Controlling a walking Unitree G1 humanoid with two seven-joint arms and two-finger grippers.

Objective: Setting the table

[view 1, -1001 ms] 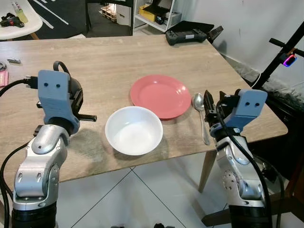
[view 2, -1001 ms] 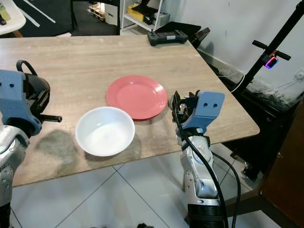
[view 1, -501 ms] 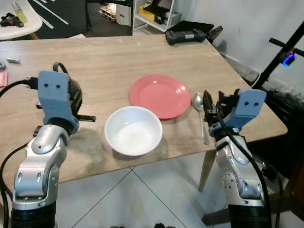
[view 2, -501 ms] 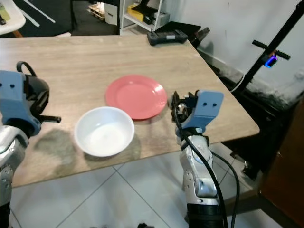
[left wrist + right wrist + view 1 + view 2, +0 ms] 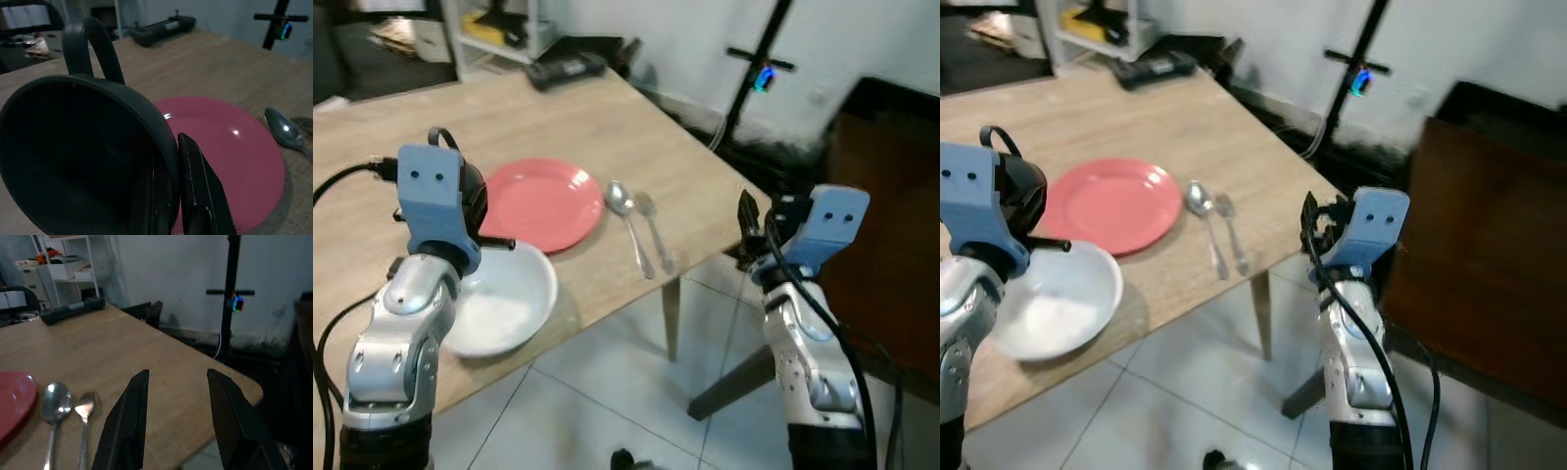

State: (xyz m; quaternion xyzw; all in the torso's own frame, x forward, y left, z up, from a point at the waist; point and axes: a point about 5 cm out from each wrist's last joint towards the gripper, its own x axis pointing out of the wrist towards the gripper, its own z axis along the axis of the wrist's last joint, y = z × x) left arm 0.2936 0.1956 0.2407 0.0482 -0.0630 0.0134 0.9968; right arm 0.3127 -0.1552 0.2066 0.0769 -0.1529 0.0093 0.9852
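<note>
A pink plate [image 5: 540,204] lies on the wooden table [image 5: 607,117], with a white bowl [image 5: 504,304] in front of it near the edge. To the plate's right lie a spoon [image 5: 626,220] and a fork [image 5: 654,227], side by side. My left gripper [image 5: 175,196] is shut on the rim of a black mug [image 5: 73,156], which it holds tilted above the bowl's far edge and the plate. Off the table's right corner, my right gripper [image 5: 177,375] is open and holds nothing; it is aimed past the cutlery.
A black controller [image 5: 563,67] lies at the table's far end. A black stand with a small light [image 5: 759,73] rises beyond the corner. A dark wooden table stands at the right. Tiled floor [image 5: 597,411] and a table leg [image 5: 671,313] lie below.
The whole view has swung to the right. My right gripper was over the table by the spoon and is now off its corner. A fork now shows beside the spoon.
</note>
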